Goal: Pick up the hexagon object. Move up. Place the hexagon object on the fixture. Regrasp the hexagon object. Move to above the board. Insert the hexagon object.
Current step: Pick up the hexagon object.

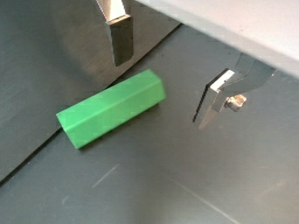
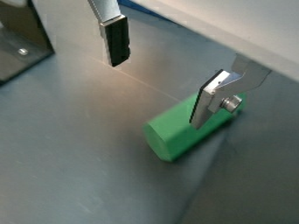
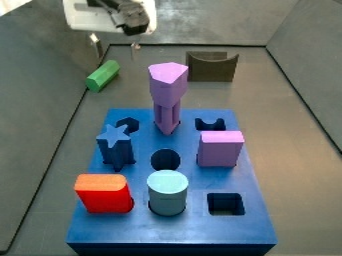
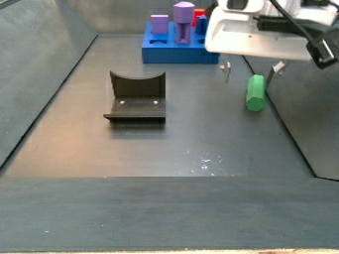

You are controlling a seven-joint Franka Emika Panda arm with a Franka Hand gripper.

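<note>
The gripper hovers with jaws spread and empty. The hexagon object lies flat on the tray floor, at 10 o'clock from the board. It appears rigid, light, possibly slick; grasp across opposite flat faces at mid-length.

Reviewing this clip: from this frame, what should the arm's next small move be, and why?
Probably a short descent. The gripper hovers open above the hexagon object, which lies flat on the tray floor, not yet between the fingers. Lowering would bring the pads alongside it for closing.
</note>
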